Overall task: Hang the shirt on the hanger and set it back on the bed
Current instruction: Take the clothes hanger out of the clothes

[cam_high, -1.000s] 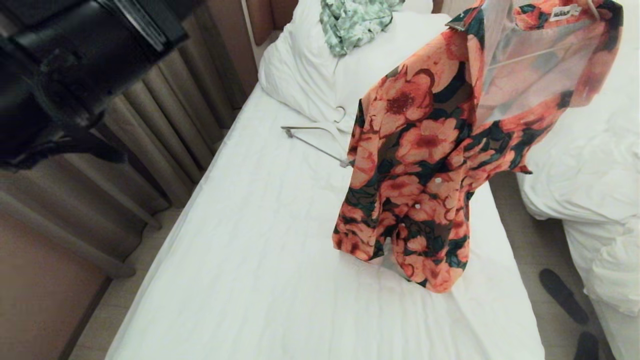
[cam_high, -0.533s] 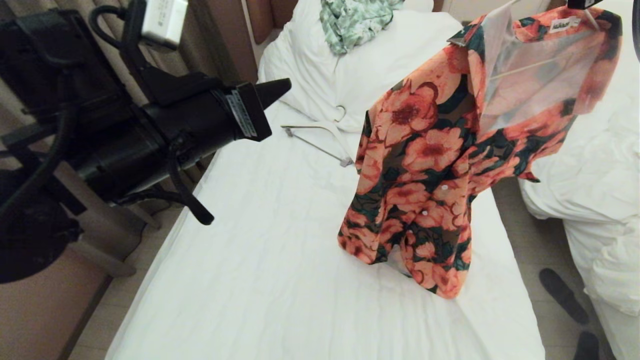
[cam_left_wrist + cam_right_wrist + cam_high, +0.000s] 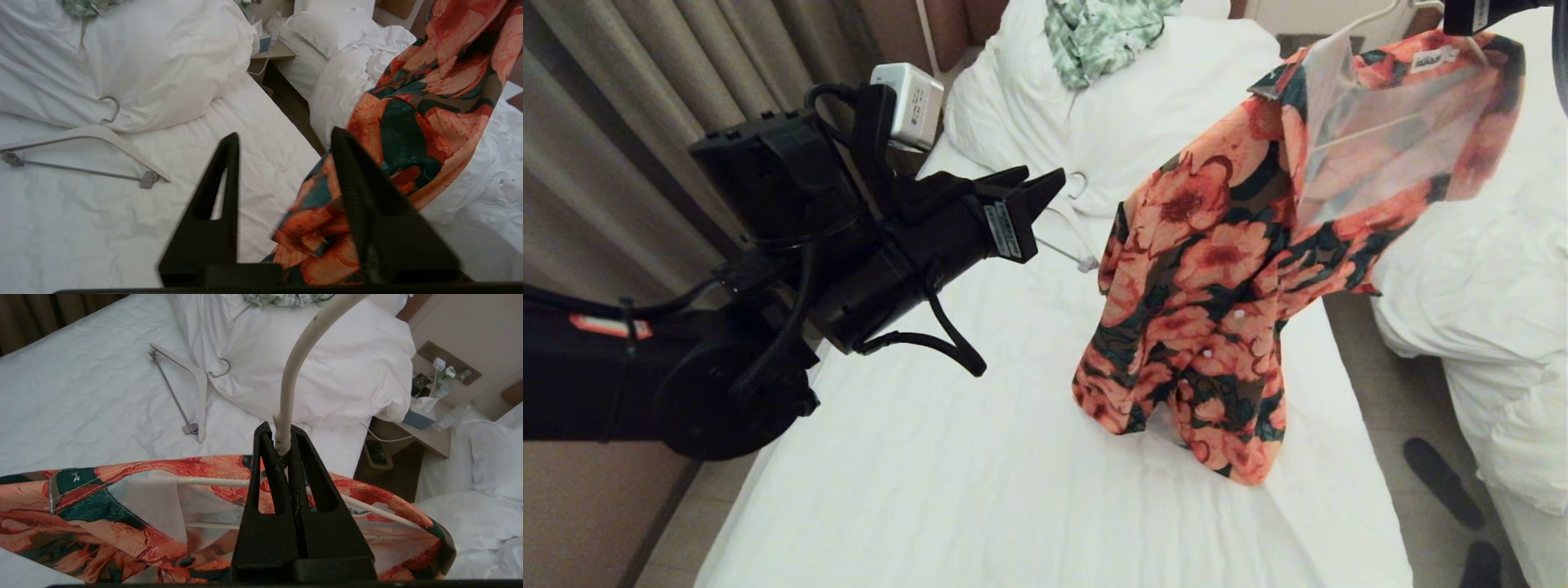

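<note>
The right tool (image 3: 282, 445) pinches the neck of the thin hanger (image 3: 302, 347), lifting the soft, light shirt (image 3: 1225, 269) over the bed (image 3: 980, 457). The left tool (image 3: 282, 143) is spread near its sleeve; a shoulder seems the better hold.

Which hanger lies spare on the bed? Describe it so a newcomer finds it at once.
Start at the bed with the smooth white sheet. Below its pillows lies the spare hanger: flat, thick, grey-white, with a metal hook. The other, thin cream hanger carries the floral shirt.

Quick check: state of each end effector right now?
Left end effector: open, holding nothing, near the shirt.
Right end effector: shut on the hanger.
</note>
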